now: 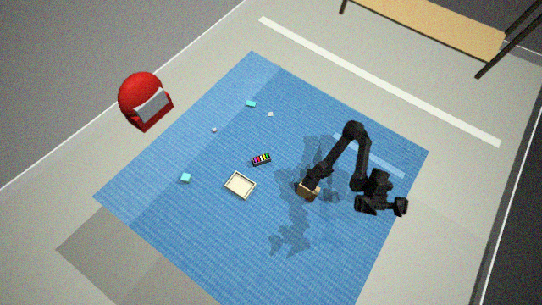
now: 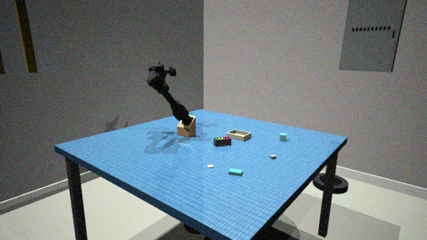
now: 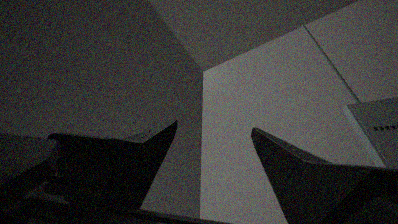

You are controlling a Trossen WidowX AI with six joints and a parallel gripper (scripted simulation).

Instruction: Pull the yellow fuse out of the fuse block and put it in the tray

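pincer (image 3: pixel 214 135) fingers are seen spread wide in the wrist view, with nothing but a room corner and wall between them, so nothing is held. it is carried high above the table (image 2: pixel 110 157), at the top of the folded arm (image 2: pixel 167 97), and is aimed out toward the walls rather than down at the work; this is judged a parked pose, with no approach begun.

the arm is mounted on a tan block (image 2: pixel 187 130) near the middle of the table. the fuse block (image 1: pixel 261 159) is set well apart from it, out on the blue surface, and the yellow fuse (image 1: pixel 262 157) is seated in its row of coloured fuses (neighbours close on both sides, so a narrow, vertical grip is judged necessary to avoid touching them).

the tray (image 1: pixel 240 185) lies just beside the fuse block, which keeps the carry short. its shallow interior appears to hold nothing. the fuse block holds its full row, as far as can be told at this size.

a few small blocks (image 1: pixel 185 177) are scattered elsewhere and are not involved.
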